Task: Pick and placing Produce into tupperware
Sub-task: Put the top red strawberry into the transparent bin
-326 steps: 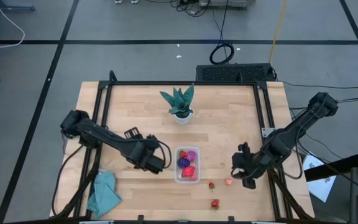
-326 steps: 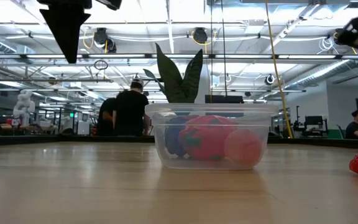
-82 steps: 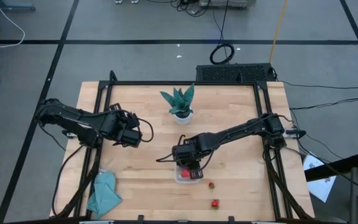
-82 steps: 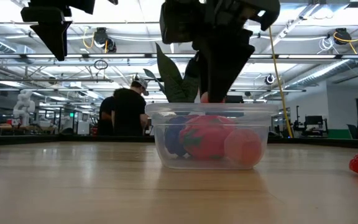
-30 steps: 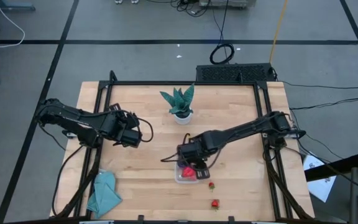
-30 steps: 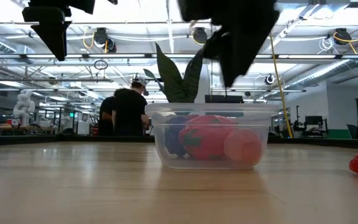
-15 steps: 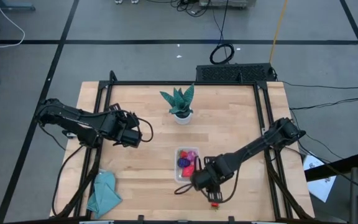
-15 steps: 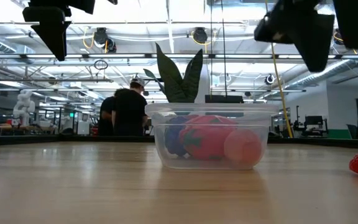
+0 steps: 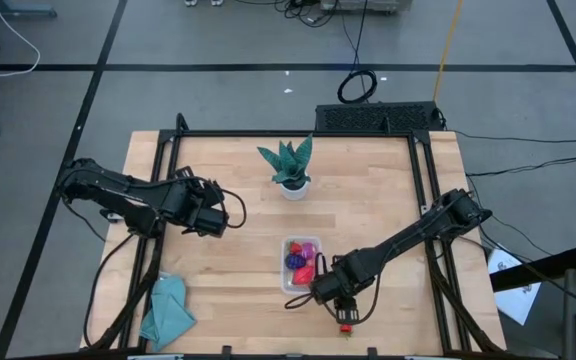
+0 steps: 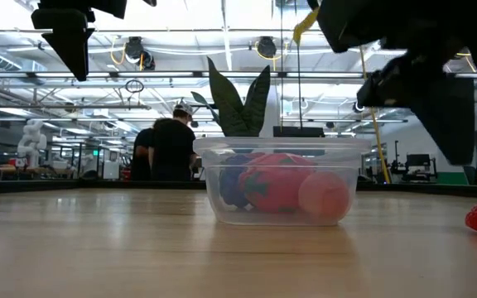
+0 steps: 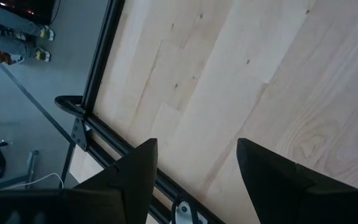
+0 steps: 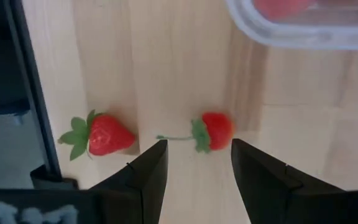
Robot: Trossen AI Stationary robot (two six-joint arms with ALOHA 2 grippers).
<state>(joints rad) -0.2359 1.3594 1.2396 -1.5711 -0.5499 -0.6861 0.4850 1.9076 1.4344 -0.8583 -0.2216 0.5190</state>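
1. Left gripper (image 11: pixel 194 165): open, empty, parked far left of tupperware (image 9: pixel 301 266).
2. Right gripper (image 12: pixel 194 163): open, empty, above two loose strawberries by tupperware's front-right corner.
3. Nearer strawberry (image 12: pixel 214 131) lies just ahead between the fingers, stem sideways; right arm closer.

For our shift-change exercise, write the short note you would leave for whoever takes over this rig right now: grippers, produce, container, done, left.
Right gripper: open, empty, above two red toy strawberries, lined up with the stemmed one; the leafy one lies nearer the table edge.
Left gripper: open, empty, waiting over bare wooden table on the left.
Clear rectangular plastic tupperware: holds several pieces, among them a dark purple one.
Done: those pieces are boxed.
Left: both strawberries beside the container.
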